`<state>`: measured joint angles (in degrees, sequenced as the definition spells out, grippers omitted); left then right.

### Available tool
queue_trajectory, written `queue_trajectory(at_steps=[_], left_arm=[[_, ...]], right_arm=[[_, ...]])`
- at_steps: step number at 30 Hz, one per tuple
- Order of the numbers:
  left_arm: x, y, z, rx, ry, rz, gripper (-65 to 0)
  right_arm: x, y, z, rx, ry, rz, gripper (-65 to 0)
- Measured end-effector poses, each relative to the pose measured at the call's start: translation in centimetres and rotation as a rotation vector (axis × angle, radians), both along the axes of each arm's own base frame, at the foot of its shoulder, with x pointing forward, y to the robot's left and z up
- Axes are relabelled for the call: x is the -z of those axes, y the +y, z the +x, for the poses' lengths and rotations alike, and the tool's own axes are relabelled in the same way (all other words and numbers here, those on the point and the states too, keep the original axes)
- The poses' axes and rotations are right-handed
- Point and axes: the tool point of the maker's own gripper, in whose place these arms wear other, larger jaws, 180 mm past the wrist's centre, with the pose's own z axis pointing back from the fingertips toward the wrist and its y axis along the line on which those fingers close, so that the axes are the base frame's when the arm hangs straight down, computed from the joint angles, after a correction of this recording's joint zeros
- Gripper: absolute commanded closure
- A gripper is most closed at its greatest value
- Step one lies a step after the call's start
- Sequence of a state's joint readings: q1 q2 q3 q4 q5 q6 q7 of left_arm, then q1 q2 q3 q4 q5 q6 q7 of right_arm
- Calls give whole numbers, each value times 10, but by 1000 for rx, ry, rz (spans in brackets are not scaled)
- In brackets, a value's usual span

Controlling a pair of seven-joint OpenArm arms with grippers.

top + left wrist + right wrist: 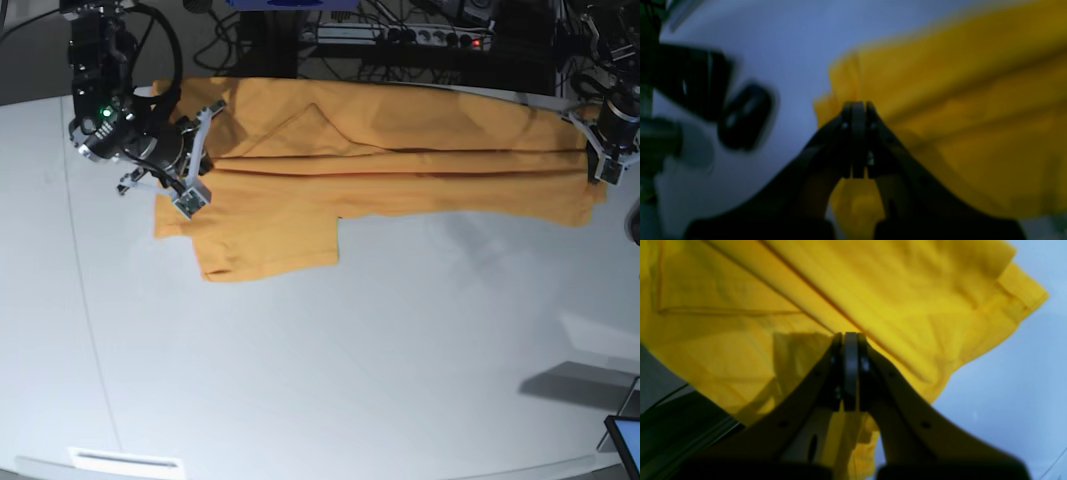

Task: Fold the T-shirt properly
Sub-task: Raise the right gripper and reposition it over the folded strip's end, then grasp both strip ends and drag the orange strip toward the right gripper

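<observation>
T-shirt first: you have the orange-yellow cloth held up between your grippers over the far half of the white table, running almost from the left arm's side of the scene to the right, with a long fold line along its length. One sleeve hangs toward the near left, its hem reaching out above bare table. A folded-over triangular flap sits on the far left part of the cloth.

On the right of the base view you will find your left gripper at the far right end of the shirt. In the left wrist view its jaws are pressed together, and the left gripper has yellow fabric bunched just behind and below the tips, so it is pinching the T-shirt at an edge. That view is blurred, so you cannot tell which hem it is.

On the left of the base view your right gripper holds the left end of the cloth, near the sleeve. From its wrist camera the right gripper shows jaws drawn together with the T-shirt gathered between and under them, and a stitched hem to the far right.
</observation>
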<state>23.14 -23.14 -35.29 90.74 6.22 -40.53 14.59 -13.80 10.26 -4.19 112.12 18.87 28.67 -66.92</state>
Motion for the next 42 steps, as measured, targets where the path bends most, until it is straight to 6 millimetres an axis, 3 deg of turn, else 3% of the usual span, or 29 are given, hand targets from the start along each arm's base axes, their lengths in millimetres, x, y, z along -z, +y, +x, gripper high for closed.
queue_trajectory(at_steps=[6, 9, 12, 24, 28, 32, 38, 42], left_arm=[[45, 10, -30, -56, 143, 7, 0], [46, 12, -31, -62, 139, -2, 0], [47, 12, -29, -63, 135, -6, 0], [54, 14, -26, -79, 117, -41, 0], [60, 7, -21, -46, 140, -21, 0], [61, 4, -19, -48, 131, -26, 0], [68, -18, 1, 43, 146, 25, 0], [73, -27, 5, 28, 127, 65, 0]], right_arm=[[0, 0, 2, 0, -3, 1, -4], [6, 0, 0, 3, 14, 8, -4], [25, -5, -7, 14, 76, -4, -4], [41, 15, 14, 76, 24, 233, -4], [45, 11, 20, 76, 22, 283, -4], [46, 5, 26, 68, 22, 281, -4], [47, -11, 40, 77, 12, 267, -4], [47, -43, 57, 150, -8, 240, -4]])
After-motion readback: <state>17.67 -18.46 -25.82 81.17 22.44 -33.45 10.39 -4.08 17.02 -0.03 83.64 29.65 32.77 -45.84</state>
